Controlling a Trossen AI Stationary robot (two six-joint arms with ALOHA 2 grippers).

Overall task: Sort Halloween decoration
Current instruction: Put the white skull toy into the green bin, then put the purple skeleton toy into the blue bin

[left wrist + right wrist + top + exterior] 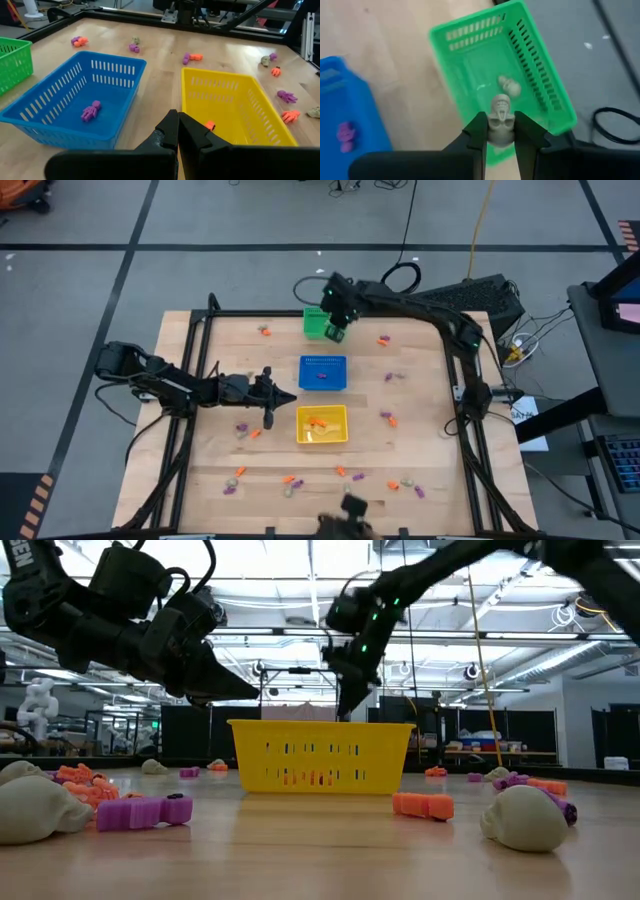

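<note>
A wooden table on grey flooring in a large, ceiling-lit workshop.
The grey floor is crossed by dark tape lines, with black cables and a yellow cable trailing behind the table. A desk stands at the right edge. Seen level, long ceiling lights and white beams run above dark partitions and distant benches.
</note>
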